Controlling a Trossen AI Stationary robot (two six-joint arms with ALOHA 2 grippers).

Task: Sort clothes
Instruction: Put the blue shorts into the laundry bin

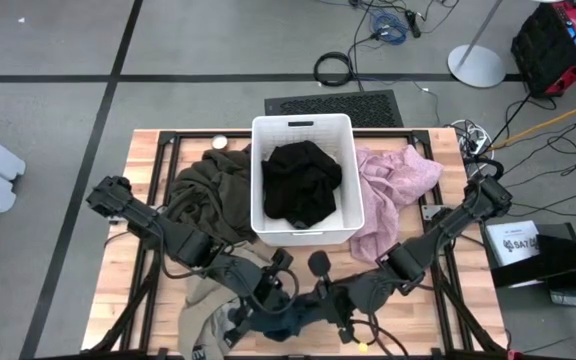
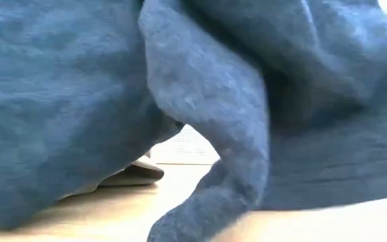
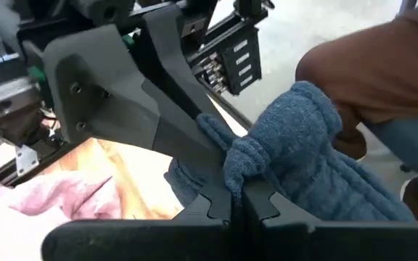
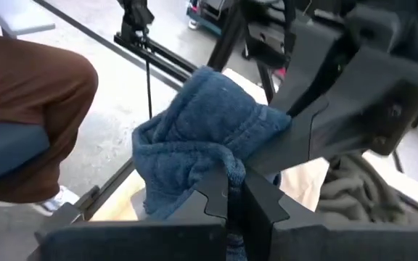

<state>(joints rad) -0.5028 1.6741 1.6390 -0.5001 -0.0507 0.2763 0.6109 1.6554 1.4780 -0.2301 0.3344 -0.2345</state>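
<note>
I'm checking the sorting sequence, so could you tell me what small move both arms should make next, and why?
Probably open the right gripper to regrasp while the left keeps hold: the left gripper and right gripper are both shut on the blue garment at the table's near edge, held up and blocking the low view. Regrasping it would give the right gripper a new hold before any move toward the white bin.

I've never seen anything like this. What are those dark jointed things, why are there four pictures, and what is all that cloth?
Those are two robot arms at a wooden table, sorting clothes. One camera looks down from above, one sits at table height with blue cloth filling its view, and one rides on each wrist. The left end effector and right end effector are both shut on the same navy-teal garment at the table's near edge. A white bin holds a black garment. A dark olive garment lies left of it, a pale pink one right, a beige one near the front.
</note>
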